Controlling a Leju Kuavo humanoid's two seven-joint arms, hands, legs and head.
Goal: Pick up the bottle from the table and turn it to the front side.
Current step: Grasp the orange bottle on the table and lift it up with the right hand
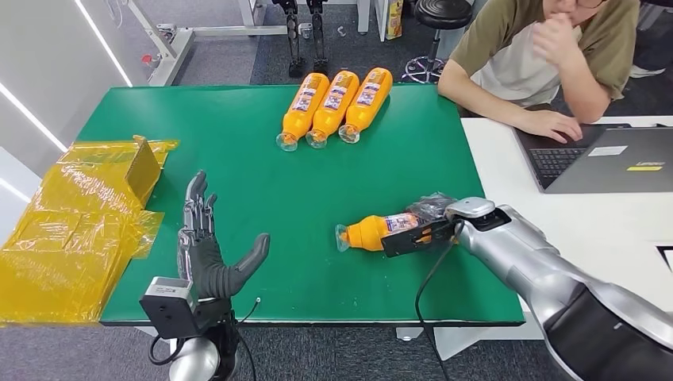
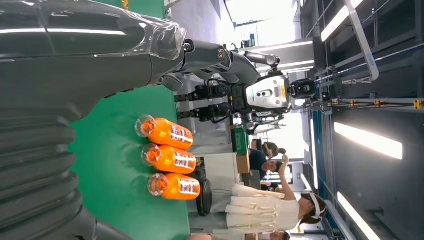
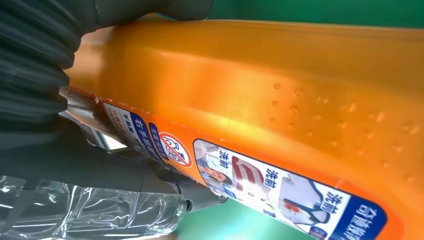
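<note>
1 orange bottle [image 1: 371, 232] is lying on its side near the right of the green counter [image 1: 238, 151], and the right robot hand [image 1: 424, 226] is gripping its base end. Grasping looks underway; lifting and rotating comes next. The left robot hand [image 1: 208, 254] is hovering spread wide, holding nothing.

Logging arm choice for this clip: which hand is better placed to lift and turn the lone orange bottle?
Right. The right hand already grips the lone orange bottle lying on the green table; the left hand is open, apart from it near the table's front edge.
</note>
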